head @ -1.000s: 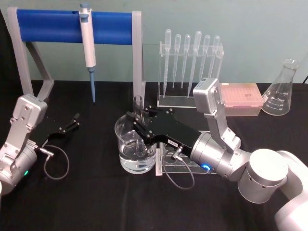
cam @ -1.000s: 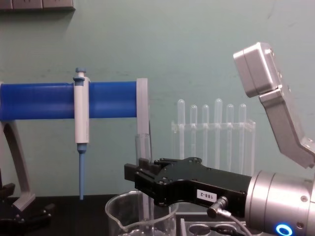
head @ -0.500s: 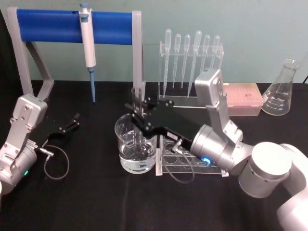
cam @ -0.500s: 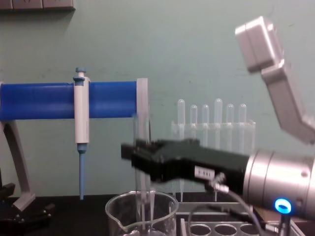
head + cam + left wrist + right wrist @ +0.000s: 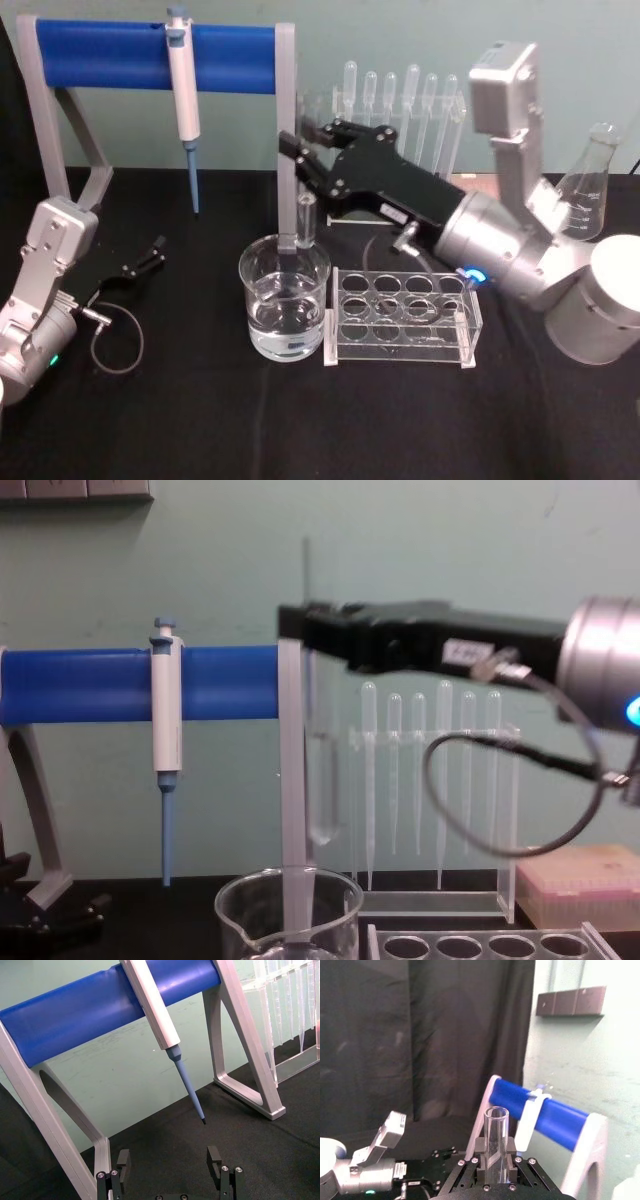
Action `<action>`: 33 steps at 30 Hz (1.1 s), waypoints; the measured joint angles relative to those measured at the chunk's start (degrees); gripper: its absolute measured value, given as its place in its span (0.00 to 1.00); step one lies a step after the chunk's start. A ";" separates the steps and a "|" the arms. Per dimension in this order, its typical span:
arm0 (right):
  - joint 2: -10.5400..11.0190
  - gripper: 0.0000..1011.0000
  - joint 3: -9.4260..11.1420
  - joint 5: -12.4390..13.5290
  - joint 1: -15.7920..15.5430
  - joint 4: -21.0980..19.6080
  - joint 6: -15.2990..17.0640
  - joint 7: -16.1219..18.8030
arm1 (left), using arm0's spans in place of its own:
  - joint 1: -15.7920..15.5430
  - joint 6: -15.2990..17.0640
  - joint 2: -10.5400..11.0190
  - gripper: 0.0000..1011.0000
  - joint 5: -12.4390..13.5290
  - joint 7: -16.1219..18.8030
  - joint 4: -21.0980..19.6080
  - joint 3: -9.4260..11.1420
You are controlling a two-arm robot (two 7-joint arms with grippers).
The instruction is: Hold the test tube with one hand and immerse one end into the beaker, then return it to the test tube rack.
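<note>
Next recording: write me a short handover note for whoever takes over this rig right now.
Right gripper: shut on the test tube, holding it upright by its upper part, raised above the beaker. The tube's round bottom hangs clear above the beaker's rim.
Left gripper: open, parked low on the robot's left near the blue stand.
Beaker: on the black table, with clear liquid in it, beside the empty tube rack.
Done: the tube is out of the beaker; whether it was dipped cannot be read from this moment.
Left: return the tube, probably to the rack, release, withdraw.
</note>
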 joint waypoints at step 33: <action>6.63 0.22 7.57 0.39 -13.14 -5.30 -1.51 -4.82 | 0.00 0.00 0.00 0.99 0.00 0.00 0.00 0.00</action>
